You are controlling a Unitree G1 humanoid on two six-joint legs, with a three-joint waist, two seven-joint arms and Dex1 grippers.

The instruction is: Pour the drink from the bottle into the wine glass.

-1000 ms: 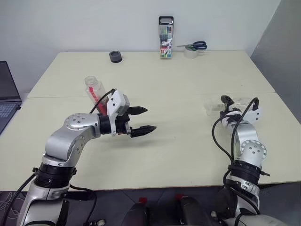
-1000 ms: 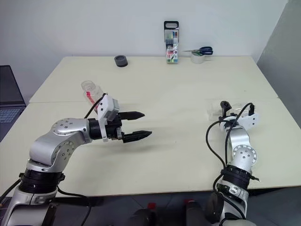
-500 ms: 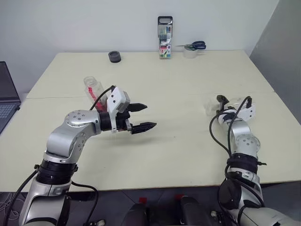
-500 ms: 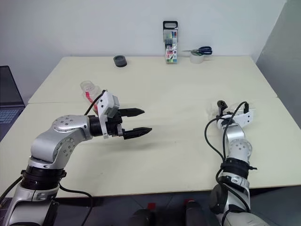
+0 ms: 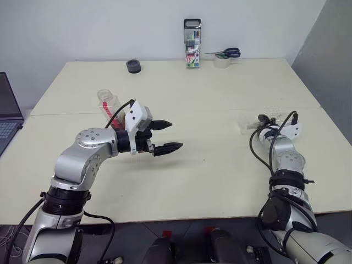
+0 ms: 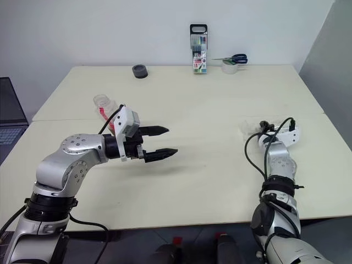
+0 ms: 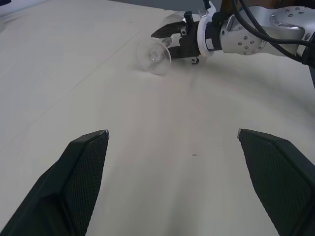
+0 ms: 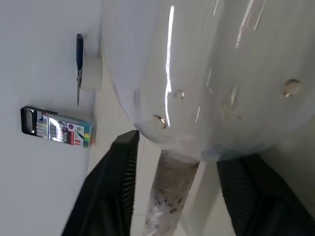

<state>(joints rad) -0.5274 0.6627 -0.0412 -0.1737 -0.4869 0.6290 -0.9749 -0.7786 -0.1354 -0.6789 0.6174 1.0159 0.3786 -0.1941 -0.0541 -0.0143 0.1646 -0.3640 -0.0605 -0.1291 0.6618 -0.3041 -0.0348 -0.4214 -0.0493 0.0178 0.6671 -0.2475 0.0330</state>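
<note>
Because the wine glass (image 7: 153, 56) lies on its side at the table's (image 5: 220, 176) right, thin and breakable, its stem is best taken gently; the right gripper's (image 8: 179, 191) fingers are seen straddling it, while the left gripper (image 5: 163, 136) is held spread near the bottle (image 5: 109, 104).

Left pincer (image 5: 166, 136) open mid-frame above bench (image 5: 209, 99); bottle (image 5: 109, 105) behind it; wine glass (image 5: 254, 124) lying at right pincer (image 5: 265, 119).
</note>
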